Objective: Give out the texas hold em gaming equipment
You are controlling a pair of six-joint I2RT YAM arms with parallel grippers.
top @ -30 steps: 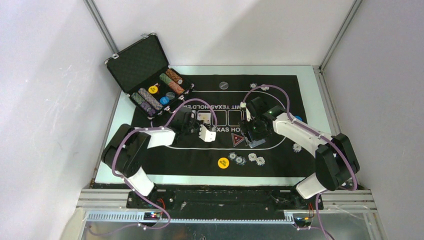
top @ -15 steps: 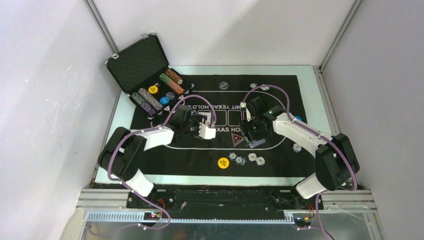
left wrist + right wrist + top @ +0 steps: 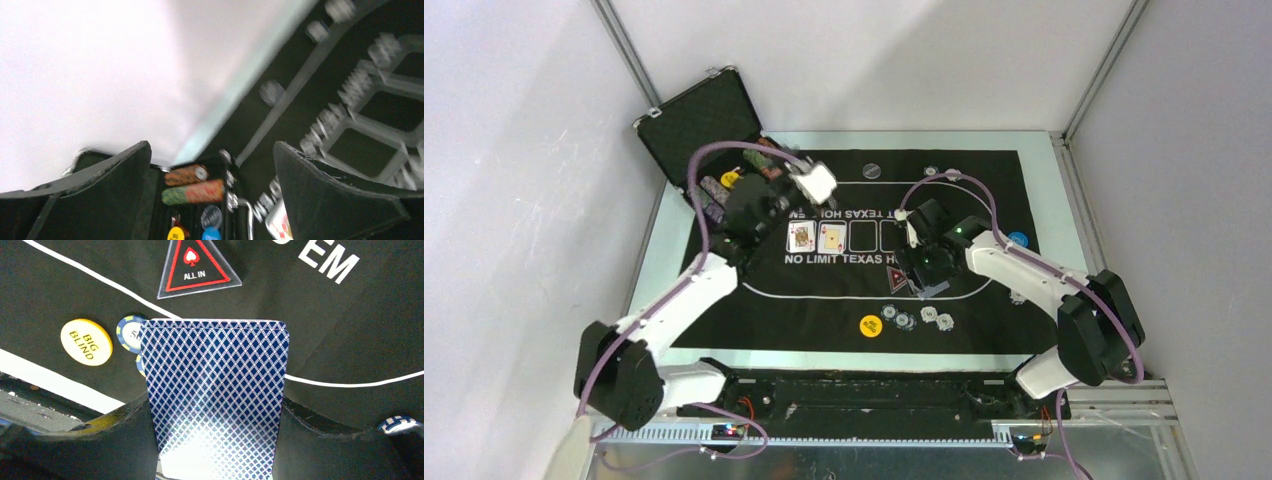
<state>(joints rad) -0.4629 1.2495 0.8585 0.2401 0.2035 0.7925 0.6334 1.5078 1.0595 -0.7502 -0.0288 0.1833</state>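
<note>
My right gripper [image 3: 214,399] is shut on a stack of blue-backed playing cards [image 3: 215,355], held low over the black mat [image 3: 984,320]. Just ahead of it lie the red-black triangle marker [image 3: 197,267], a yellow disc [image 3: 86,341] and a small chip [image 3: 129,332]. In the top view the cards [image 3: 932,285] sit beside the triangle marker [image 3: 898,280]. Two face-up cards [image 3: 801,237] [image 3: 831,237] lie in the mat's printed boxes. My left gripper [image 3: 211,146] hangs open with nothing in it, raised near the case; its place in the top view is [image 3: 774,185].
The open black case [image 3: 699,125] stands at the back left with rows of chips [image 3: 195,191] and discs in it. Loose chips [image 3: 927,314] and a yellow disc [image 3: 871,325] lie near the mat's front. A black disc [image 3: 872,171] lies at the back, a blue disc [image 3: 1019,240] at the right.
My left gripper opened and swung up and back from the mat's middle toward the case. Two face-up cards now show where one showed. The right arm barely moved.
</note>
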